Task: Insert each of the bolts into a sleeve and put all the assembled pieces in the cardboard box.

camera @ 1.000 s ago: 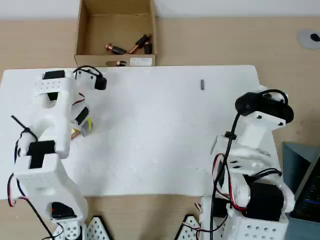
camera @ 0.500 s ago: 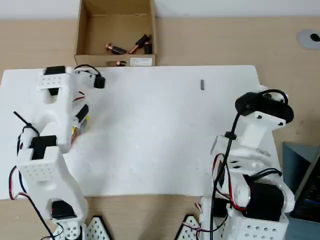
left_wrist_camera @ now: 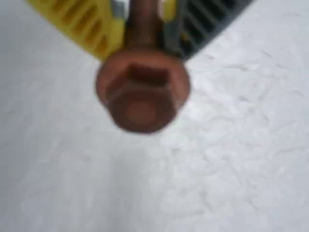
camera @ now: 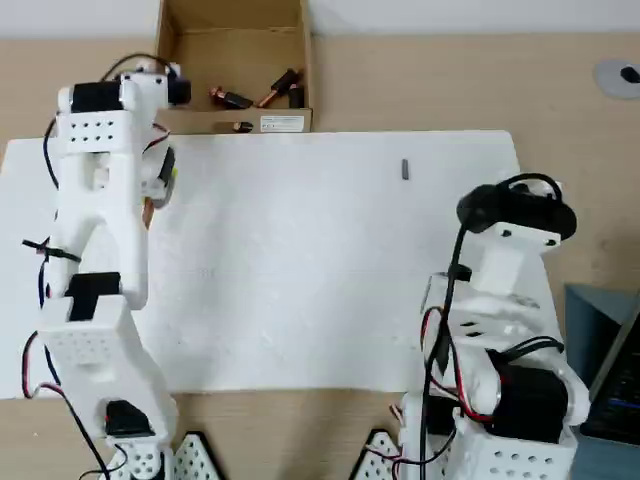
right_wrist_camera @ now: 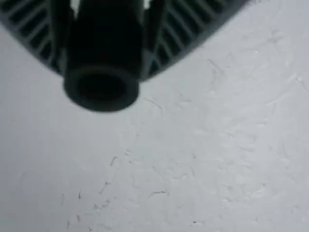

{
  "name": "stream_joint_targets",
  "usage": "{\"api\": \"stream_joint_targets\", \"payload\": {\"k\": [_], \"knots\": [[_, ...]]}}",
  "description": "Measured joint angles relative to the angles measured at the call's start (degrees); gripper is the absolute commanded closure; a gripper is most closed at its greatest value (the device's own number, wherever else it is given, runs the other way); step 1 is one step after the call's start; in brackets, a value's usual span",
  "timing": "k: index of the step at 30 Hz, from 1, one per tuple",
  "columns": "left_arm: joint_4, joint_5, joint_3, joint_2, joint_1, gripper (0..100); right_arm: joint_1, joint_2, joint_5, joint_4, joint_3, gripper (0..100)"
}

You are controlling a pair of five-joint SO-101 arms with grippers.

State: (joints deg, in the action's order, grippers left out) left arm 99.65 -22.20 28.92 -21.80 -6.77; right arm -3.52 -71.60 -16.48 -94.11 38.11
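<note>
A copper bolt [left_wrist_camera: 142,92] fills the left wrist view head-on, clamped between a yellow finger [left_wrist_camera: 84,29] and a dark one; my left gripper [left_wrist_camera: 145,19] is shut on it above the white mat. From above, the left arm [camera: 110,160] stands at the mat's far left, just short of the cardboard box [camera: 305,60], and a bit of copper [camera: 150,213] shows under it. My right gripper [right_wrist_camera: 104,29] is shut on a black sleeve [right_wrist_camera: 102,72], its open bore facing the camera. The right arm [camera: 510,230] sits at the mat's right side.
Inside the box lie several assembled bolt-and-sleeve pieces [camera: 255,97]. One more piece [camera: 238,127] lies against the box's front wall. A small thin grey piece lies on the white mat [camera: 320,270] right of centre, toward the back. A laptop edge [camera: 605,360] is at the right.
The left arm has swung away from the table's front toward the box, carrying the bolt. The right arm has barely shifted.
</note>
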Motion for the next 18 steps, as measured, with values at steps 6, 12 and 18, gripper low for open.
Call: {"api": "stream_joint_targets", "payload": {"k": [6, 12, 18], "knots": [[0.18, 8.79, 0.62, 10.29, 6.59, 100, 0.00, 0.00, 2.37, 0.00, 0.00, 98.9], [0.26, 11.78, 0.62, 20.31, 11.43, 100, 0.00, 0.00, 6.33, 0.00, 0.00, 98.9], [0.44, 11.87, -8.70, 33.23, 14.77, 100, 0.00, -0.26, 9.76, 0.00, 0.00, 98.9]]}}
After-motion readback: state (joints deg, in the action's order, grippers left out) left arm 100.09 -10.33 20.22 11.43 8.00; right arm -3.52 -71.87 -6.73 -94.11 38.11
